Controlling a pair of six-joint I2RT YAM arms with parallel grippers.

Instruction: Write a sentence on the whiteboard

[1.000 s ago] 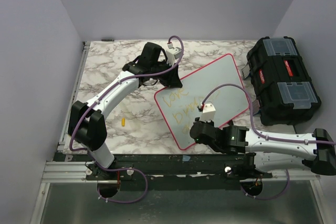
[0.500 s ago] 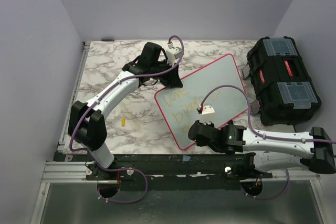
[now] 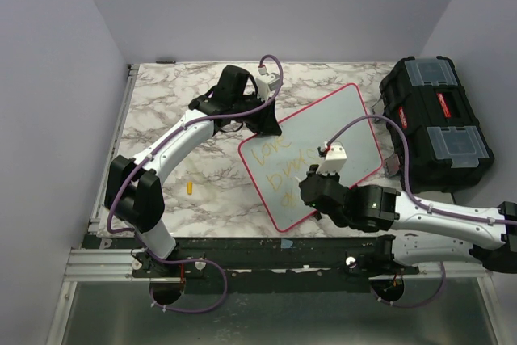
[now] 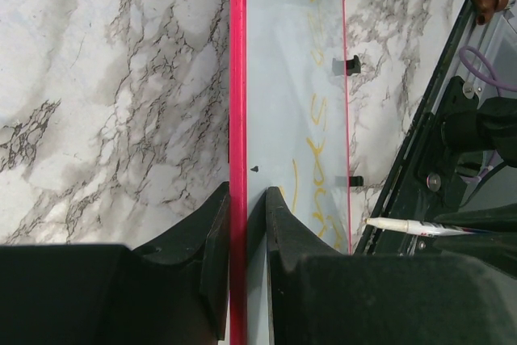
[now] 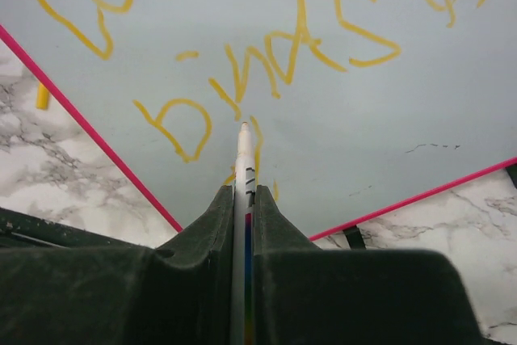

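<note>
The right end effector [image 5: 243, 199], pinching a marker [image 5: 242, 147], is being raised; the sentence [image 5: 299, 38] could be skewed if the whiteboard [image 3: 347, 119] is being let slip by the rim-clamping left end effector [image 4: 242, 199].

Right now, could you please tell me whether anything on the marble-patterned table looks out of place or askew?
Two things. The pink-rimmed glossy whiteboard lies skewed to the edges of the marble table, its rim clamped by the left gripper. A small yellow piece, possibly a marker cap, lies loose on the table to its left.
</note>
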